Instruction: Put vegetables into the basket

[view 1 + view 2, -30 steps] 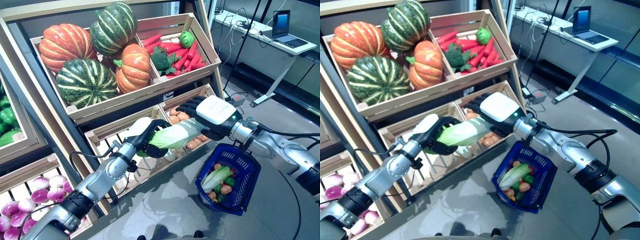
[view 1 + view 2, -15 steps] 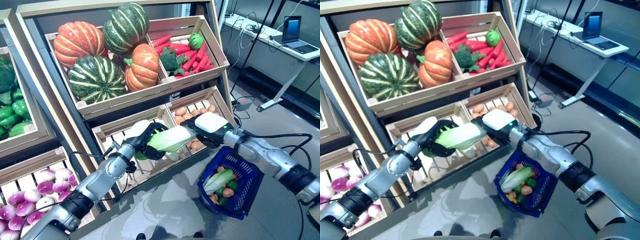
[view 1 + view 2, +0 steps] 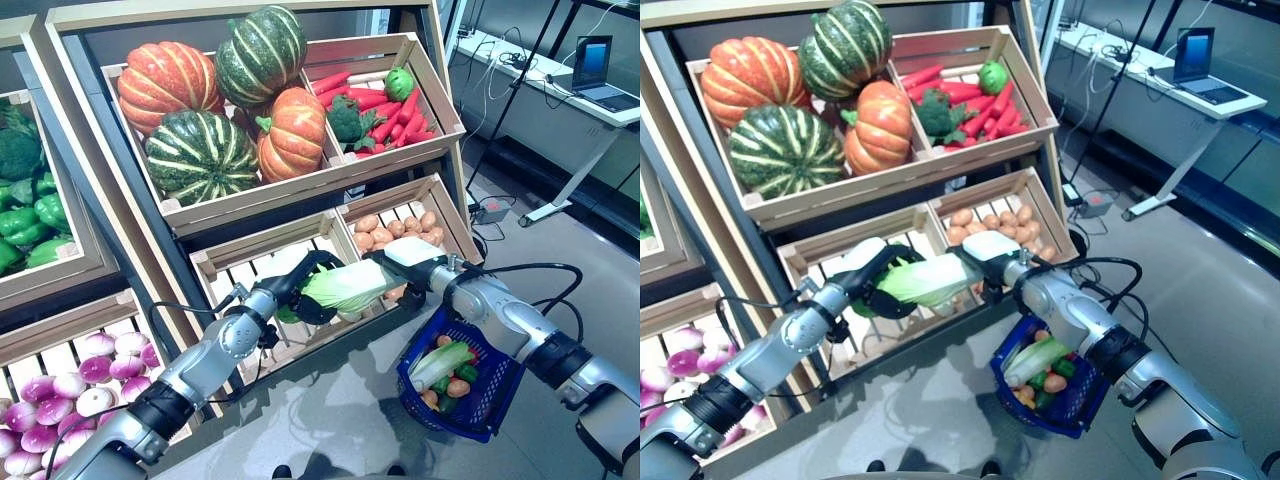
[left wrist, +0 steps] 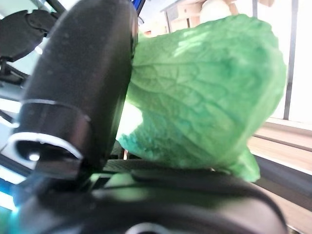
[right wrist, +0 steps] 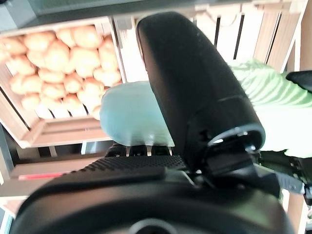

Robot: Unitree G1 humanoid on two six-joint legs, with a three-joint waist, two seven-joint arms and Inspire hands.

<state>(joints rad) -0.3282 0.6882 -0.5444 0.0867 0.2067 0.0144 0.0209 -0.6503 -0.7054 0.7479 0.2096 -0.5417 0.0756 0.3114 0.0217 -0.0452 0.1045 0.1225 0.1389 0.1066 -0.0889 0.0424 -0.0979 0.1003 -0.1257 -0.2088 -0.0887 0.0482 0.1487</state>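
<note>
Before the shelf edge, left hand (image 3: pixel 300 290) clasps cabbage, open right hand (image 3: pixel 415 262) is around its other end — basket (image 3: pixel 497 395) hangs below.

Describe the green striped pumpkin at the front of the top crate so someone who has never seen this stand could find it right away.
Start at the wooden produce stand and go to the pumpkin crate on its upper shelf. The green striped pumpkin lies at the front, lowest of the four. Its green twin sits on top at the back, and the other two are orange.
</note>
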